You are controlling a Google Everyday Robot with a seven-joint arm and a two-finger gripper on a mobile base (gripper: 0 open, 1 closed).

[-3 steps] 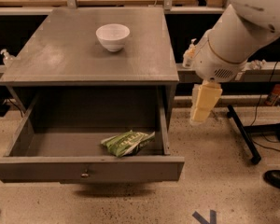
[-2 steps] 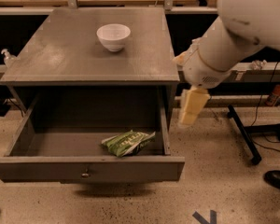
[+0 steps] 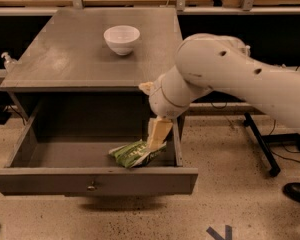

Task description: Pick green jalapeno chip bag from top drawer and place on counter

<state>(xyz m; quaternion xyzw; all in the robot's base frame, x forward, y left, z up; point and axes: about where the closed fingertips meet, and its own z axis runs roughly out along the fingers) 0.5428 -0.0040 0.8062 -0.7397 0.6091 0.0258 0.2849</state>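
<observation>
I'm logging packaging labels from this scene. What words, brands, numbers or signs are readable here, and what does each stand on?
On the green jalapeno chip bag in the top drawer: white lettering, too blurred to read.
On the floor mark: a blue shape, partly cut off, no letters.
On the white bowl, the counter and the pincer at the bag's right end: no text seen.

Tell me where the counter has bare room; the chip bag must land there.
The counter is bare left of and in front of the white bowl; the arm hangs by its right front corner. The top drawer is free left and middle, crowded at right by the green jalapeno chip bag and the gripper at it.
</observation>
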